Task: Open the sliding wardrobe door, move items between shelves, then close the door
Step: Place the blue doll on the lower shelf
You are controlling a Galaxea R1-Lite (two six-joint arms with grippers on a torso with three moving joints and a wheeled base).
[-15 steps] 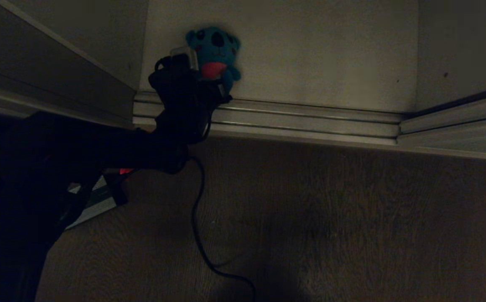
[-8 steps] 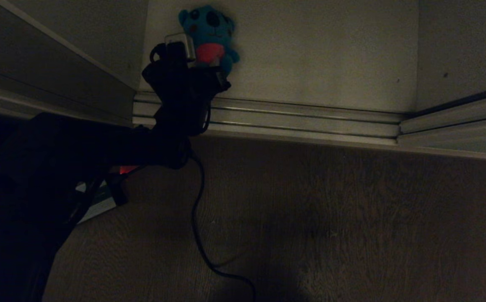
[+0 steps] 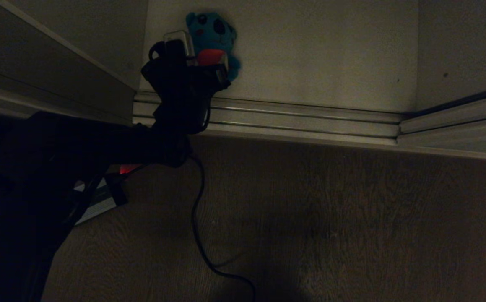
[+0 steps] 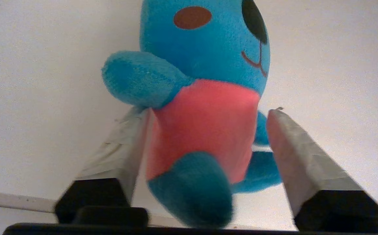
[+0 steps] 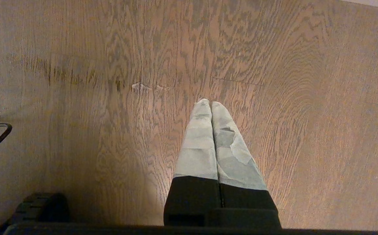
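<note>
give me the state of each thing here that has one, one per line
left gripper: open, fingers either side of the plush toy, one finger against its red belly, the other clear of it
blue plush toy: lying on its back on the shelf, face toward the gripper
shelf: bare beside the toy
right gripper: shut, empty, pointing at the wood floor
black cable: slack, trailing on the floor

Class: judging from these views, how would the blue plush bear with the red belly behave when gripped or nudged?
The fuzzy blue plush bear with the red belly probably squashes rather than resists. Its fleece likely grips the left gripper pads, not slips. Its rounded feet suggest it topples easily if stood up on the off-white shelf.
</note>
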